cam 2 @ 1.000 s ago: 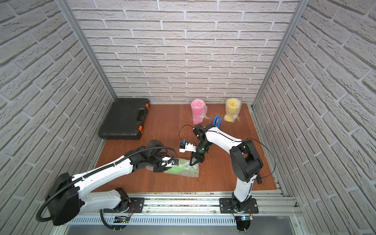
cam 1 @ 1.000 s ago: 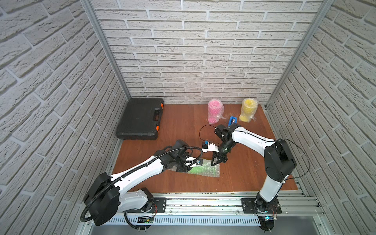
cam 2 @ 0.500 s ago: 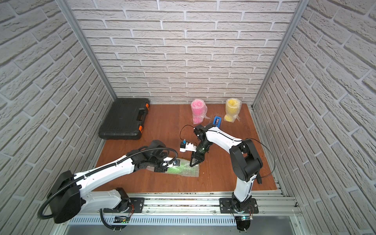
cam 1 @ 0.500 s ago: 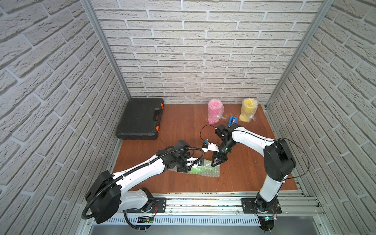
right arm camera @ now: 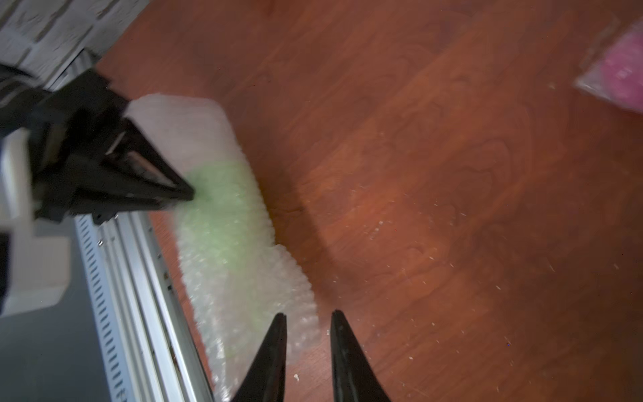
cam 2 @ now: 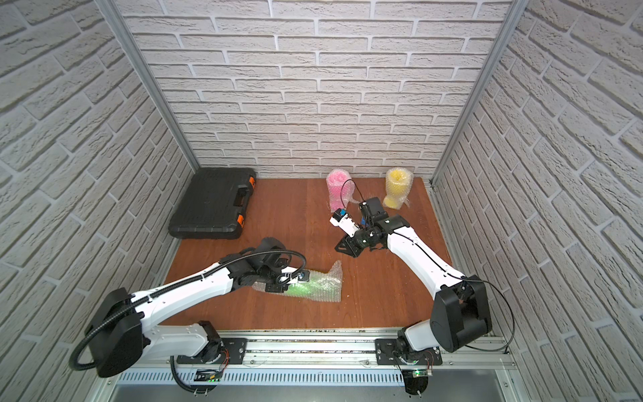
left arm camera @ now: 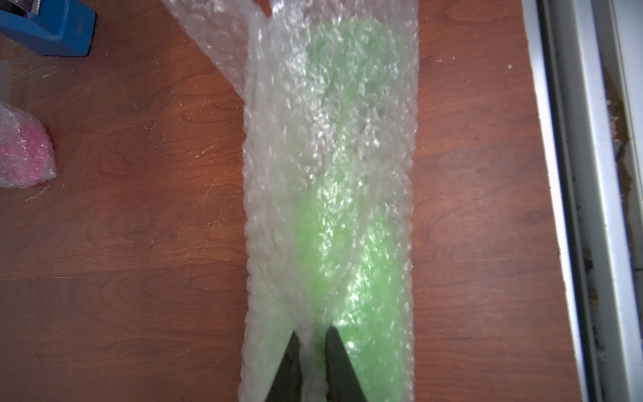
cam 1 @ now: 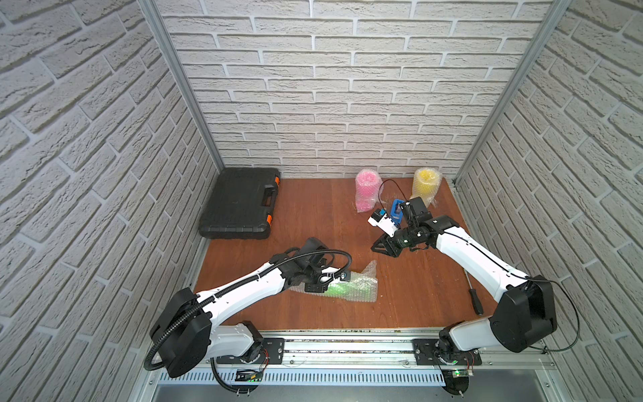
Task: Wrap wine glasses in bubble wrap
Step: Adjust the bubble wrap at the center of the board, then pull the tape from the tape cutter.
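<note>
- Top views, versus half a second ago: right gripper (cam 1: 377, 247) no longer down on the loose end of the clear bubble wrap sheet (cam 1: 367, 282). Now lifted and pulled back toward the blue tape dispenser (cam 1: 396, 210).
- Means: fold released, flap at that end standing up, roll not yet sealed. Likely tape next.
- Right gripper: jaws a narrow gap apart, nothing between them, well apart from the bundle.
- Left gripper (left arm camera: 311, 334): all but closed, pinching a fold of the wrap, pinning the bundle down.
- Neon green plastic goblet (cam 1: 342, 289): on its side inside the wrap, near the front edge of the brown wooden counter (cam 1: 417, 296).
- Hot pink goblet (cam 1: 367, 189) and neon yellow goblet (cam 1: 425, 184): upright at the back wall, already wrapped. Green looks like the last one.
</note>
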Controlling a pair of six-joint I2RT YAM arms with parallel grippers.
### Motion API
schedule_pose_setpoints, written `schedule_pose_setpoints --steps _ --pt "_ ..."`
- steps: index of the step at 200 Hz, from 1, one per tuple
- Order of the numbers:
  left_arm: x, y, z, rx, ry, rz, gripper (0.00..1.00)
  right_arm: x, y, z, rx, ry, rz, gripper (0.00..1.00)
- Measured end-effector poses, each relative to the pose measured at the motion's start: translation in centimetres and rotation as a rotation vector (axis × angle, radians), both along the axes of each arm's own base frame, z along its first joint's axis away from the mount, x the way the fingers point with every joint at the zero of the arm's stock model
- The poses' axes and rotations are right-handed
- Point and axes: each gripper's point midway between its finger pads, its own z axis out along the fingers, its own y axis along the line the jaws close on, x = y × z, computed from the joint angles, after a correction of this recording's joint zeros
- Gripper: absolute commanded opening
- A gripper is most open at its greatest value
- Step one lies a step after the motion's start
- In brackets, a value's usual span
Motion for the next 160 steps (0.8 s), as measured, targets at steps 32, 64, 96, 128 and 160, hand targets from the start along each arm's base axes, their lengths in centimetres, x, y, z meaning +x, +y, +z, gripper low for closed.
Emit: schedule_pose_setpoints --steps 32,64,96,128,160 --pt "0.1 -0.2 0.1 0.001 0.002 0.001 0.14 3.9 -4.1 -1.6 -0.034 0.029 -0.361 0.21" --pt "0.2 -0.2 0.1 0.004 0.005 0.002 0.14 8.8 -8.3 -2.8 -0.048 0.09 -0.655 0.19" --pt "0.2 -0.2 0.1 0.005 0.007 0.003 0.14 12.7 -11.5 -4.7 -0.085 0.135 -0.844 0.2" --pt "0.2 -0.2 0.1 0.005 0.011 0.007 0.14 15.8 -13.1 -5.7 -0.133 0.133 -0.949 0.25" --pt "0.1 -0.1 0.1 0.008 0.014 0.008 0.14 17.8 -13.8 -6.3 -0.167 0.128 -1.001 0.3"
